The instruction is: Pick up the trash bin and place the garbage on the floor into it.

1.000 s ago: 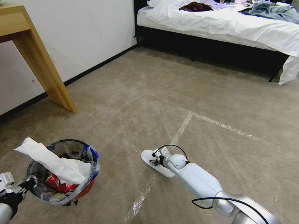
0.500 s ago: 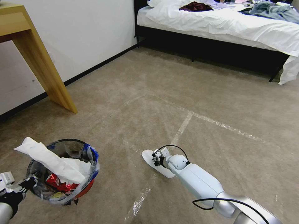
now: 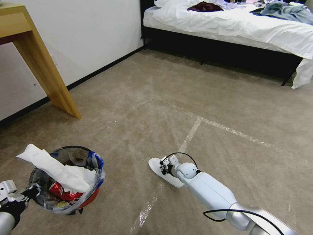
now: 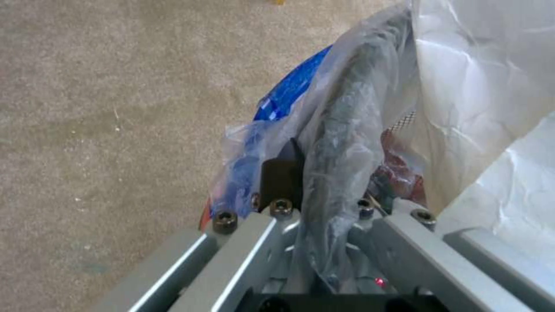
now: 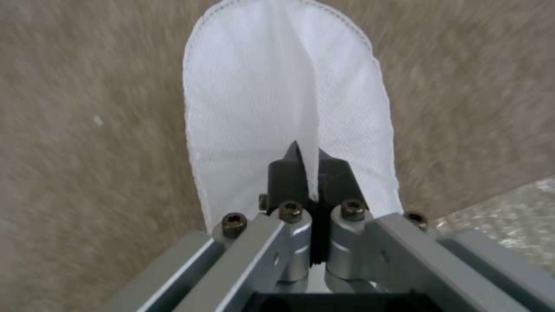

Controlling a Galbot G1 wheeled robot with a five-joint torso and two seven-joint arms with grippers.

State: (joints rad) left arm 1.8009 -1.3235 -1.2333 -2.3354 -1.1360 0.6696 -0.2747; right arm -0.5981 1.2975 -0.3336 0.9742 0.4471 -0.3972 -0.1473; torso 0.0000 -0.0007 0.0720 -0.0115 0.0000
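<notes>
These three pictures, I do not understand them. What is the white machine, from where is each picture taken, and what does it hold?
It is a wheeled robot with two arms. The wide picture comes from a camera on its head, looking down at the carpet floor. The two close pictures come from cameras on its wrists. The left gripper has its fingers shut on the rim of the trash bin, a red bucket lined with a plastic bag and already holding white paper and red wrappers. The right gripper has its fingers shut on a fold of a flat white slipper lying on the carpet.
</notes>
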